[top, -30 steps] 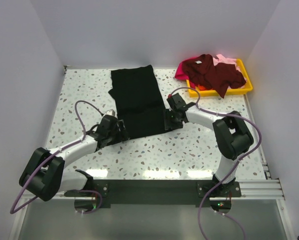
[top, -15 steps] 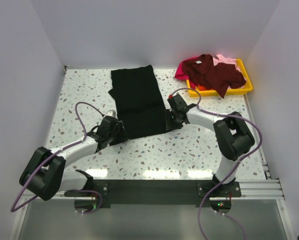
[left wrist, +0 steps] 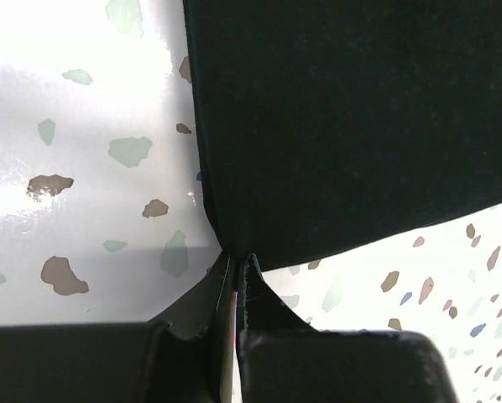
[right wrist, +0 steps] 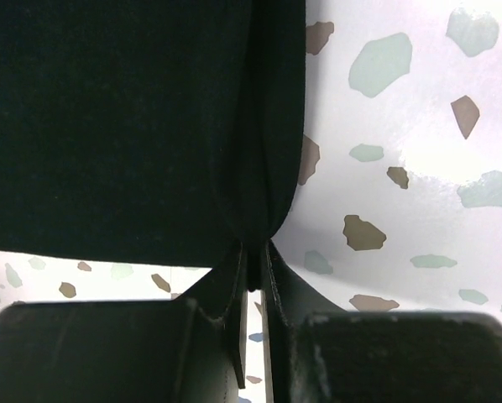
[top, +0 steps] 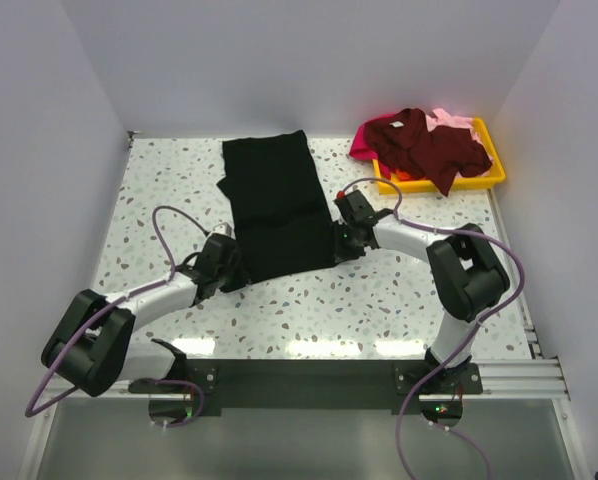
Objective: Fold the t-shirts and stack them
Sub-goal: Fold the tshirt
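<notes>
Left gripper (left wrist: 237, 260) and right gripper (right wrist: 255, 248) are each pinched tight on a near corner of the black t-shirt (top: 274, 200) lying on the desk (top: 379, 290); hem's pulled in slightly this last second, fold's just starting

Bright, even overhead light with faint soft shadows, white glare patches on the table (top: 309, 347) by its near edge, both wrist views wash the tabletop to white, the black shirt (left wrist: 343, 126) is flat dark without detail, and the bottom foreground is slightly soft.
</notes>
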